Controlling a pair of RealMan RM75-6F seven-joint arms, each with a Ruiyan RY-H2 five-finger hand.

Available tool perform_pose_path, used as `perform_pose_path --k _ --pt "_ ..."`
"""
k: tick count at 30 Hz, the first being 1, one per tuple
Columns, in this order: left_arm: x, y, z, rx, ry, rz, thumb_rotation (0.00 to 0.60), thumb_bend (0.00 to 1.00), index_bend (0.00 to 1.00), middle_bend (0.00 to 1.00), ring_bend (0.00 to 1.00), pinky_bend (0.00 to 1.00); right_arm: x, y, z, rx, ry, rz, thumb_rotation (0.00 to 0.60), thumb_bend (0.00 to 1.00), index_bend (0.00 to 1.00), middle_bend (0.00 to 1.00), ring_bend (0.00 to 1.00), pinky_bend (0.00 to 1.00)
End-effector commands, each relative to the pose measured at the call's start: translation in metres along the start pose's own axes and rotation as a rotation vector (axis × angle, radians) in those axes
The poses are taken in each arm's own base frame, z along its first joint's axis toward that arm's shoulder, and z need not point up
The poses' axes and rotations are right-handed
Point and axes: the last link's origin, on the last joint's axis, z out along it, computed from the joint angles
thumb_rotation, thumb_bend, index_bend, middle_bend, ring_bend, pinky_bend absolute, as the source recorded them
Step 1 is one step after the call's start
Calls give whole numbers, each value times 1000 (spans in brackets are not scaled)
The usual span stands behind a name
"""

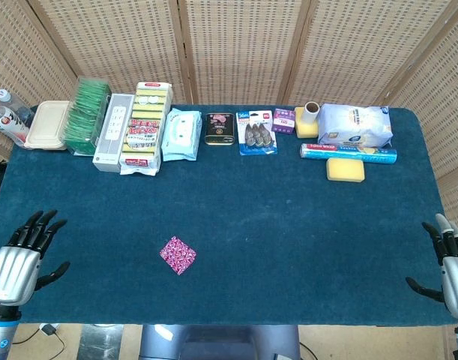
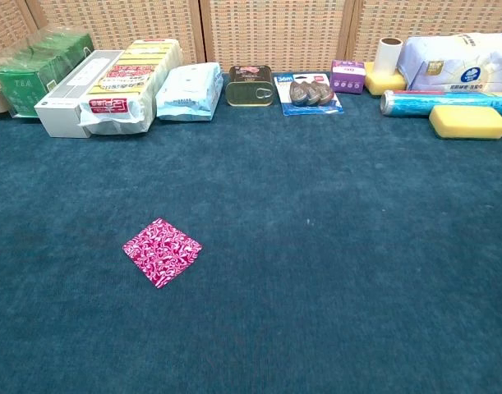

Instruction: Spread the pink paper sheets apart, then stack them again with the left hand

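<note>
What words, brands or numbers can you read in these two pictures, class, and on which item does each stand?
"TEA" on the green boxes, at the far left in the chest view.
Red label on the yellow sponge pack: print too blurred to read.
Pale blue wipes pack: illegible.
Tin can, blue blister card, purple box: print too small.
White bag: round logo, text unreadable.
Blue roll: lettering blurred.
</note>
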Motion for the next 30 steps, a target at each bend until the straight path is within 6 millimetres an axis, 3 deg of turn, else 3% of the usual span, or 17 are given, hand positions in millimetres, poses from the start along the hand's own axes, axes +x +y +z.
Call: perform_pose_path --k 1,8,13,19,30 --pt "0 -1 -1 6 -14 3 600 86 0 0 0 82 -1 0 1 -7 -11 5 600 0 80 0 0 15" --pt "-10 12 -3 -91 -126 -26 600 104 0 0 0 82 -2 0 2 -21 -14 12 600 0 80 0 0 8" --pt "-23 51 1 -286 -282 -87 600 106 0 0 0 82 -3 1 2 -26 -21 13 600 0 80 0 0 8" --pt "-38 109 29 -437 -508 -83 600 83 0 0 0 82 1 6 5 -40 -41 40 600 0 80 0 0 8" --pt "-79 166 63 -472 -751 -57 600 78 0 0 0 82 10 17 7 -58 -45 103 600 0 80 0 0 7"
